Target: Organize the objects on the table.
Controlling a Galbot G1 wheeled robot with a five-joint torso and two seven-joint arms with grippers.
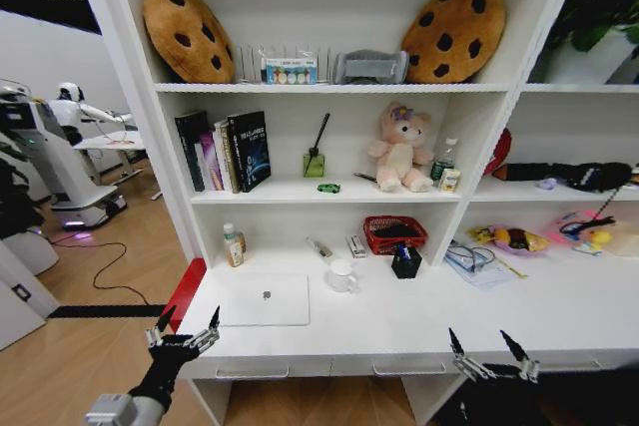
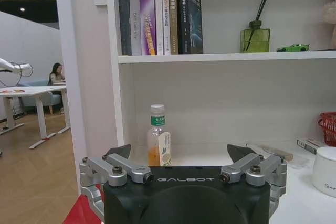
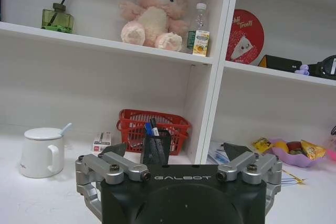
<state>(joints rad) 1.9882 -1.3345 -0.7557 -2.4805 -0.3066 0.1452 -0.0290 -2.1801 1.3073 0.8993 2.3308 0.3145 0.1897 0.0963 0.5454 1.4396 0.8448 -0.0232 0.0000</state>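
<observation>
A slim silver laptop [image 1: 265, 298] lies closed on the left part of the white table [image 1: 429, 318]. The tiny green toy car [image 1: 328, 188] [image 2: 293, 48] stands on the middle shelf beside a green diffuser bottle [image 1: 314, 163]. A blue pen [image 3: 149, 128] stands in a black mesh holder [image 1: 405, 261] [image 3: 156, 149] on the table. My left gripper [image 1: 186, 330] [image 2: 179, 153] hovers open at the table's front left corner, empty. In front of the drawers on the right, my right gripper [image 1: 489, 354] [image 3: 176, 150] is open too and holds nothing.
A white mug [image 1: 341, 275] [image 3: 42, 151], a red basket [image 1: 394, 233], a small juice bottle [image 1: 233, 245] [image 2: 158, 142] and a small box [image 1: 356, 245] stand at the back of the table. Papers [image 1: 479, 264] and a snack bowl [image 1: 514, 239] lie to the right. Shelves rise above.
</observation>
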